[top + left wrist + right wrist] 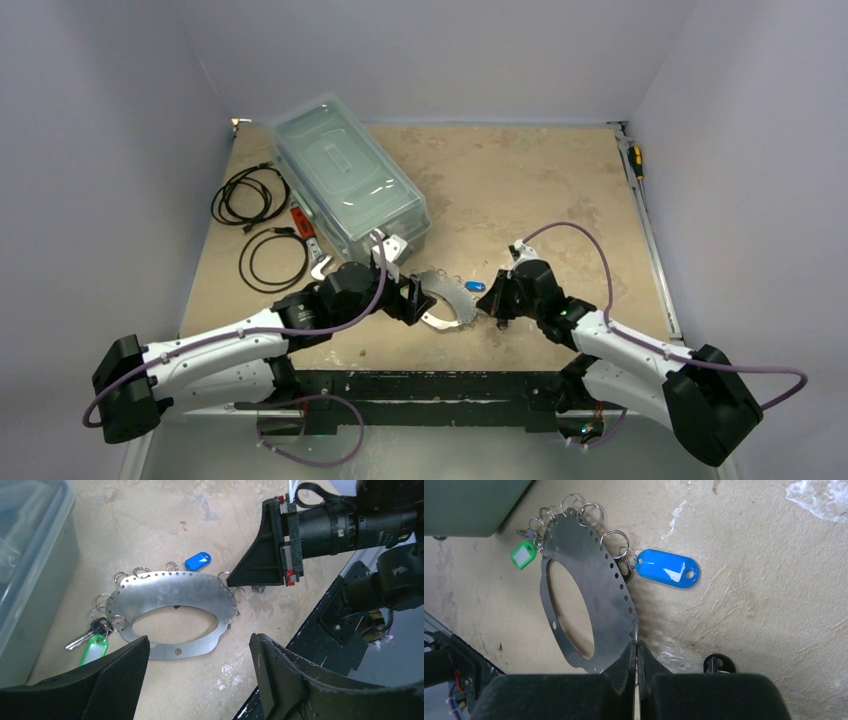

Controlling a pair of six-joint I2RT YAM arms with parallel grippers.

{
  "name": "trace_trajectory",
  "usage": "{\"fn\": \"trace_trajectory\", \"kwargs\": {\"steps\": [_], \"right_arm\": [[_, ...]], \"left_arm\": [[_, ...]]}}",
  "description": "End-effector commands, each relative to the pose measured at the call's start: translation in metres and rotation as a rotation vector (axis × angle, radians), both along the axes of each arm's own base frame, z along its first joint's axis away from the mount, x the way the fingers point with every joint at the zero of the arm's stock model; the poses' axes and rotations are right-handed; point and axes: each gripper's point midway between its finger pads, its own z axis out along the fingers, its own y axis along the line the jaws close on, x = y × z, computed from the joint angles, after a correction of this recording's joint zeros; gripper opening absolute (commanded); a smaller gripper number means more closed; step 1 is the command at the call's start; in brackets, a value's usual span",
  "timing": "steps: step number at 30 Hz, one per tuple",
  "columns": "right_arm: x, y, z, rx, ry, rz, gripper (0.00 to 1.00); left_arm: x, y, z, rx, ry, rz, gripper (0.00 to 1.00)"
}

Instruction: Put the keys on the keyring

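Right tool point(637, 647) pinches the keyring point(609, 605) rim, left tool point(199, 647) gapes open; dark key point(719, 663) beside keyring probably needs threading next.

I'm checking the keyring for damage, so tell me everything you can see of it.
The keyring is a thin, flat oval plate of brushed grey metal with a big oval cut-out, small holes along one edge and several small wire rings through them. It lies flat on the table. A green-tagged key and a blue tag sit at its rings. The right gripper, shut, pinches one end.
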Motion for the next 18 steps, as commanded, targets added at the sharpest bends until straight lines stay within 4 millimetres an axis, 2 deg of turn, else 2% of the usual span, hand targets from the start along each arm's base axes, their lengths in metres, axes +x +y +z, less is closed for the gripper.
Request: {"fn": "trace_trajectory", "kwargs": {"steps": [1,9,14,18], "right_arm": [[0.012,0.007,0.026,0.001,-0.066,0.023,0.0],[0.019,0.006,0.05,-0.051,-0.14,0.072,0.0],[0.027,0.011,0.076,-0.077,-0.232,0.151,0.0],[0.035,0.017,0.104,-0.08,-0.331,0.199,0.0]], "left_arm": [[-0.001,-0.003,0.041,-0.064,-0.025,0.0,0.73],[-0.003,0.004,0.057,-0.045,-0.025,0.005,0.73],[-0.006,0.009,0.077,-0.007,-0.04,-0.015,0.74],[-0.007,0.019,0.098,0.052,-0.088,-0.036,0.75]]}}
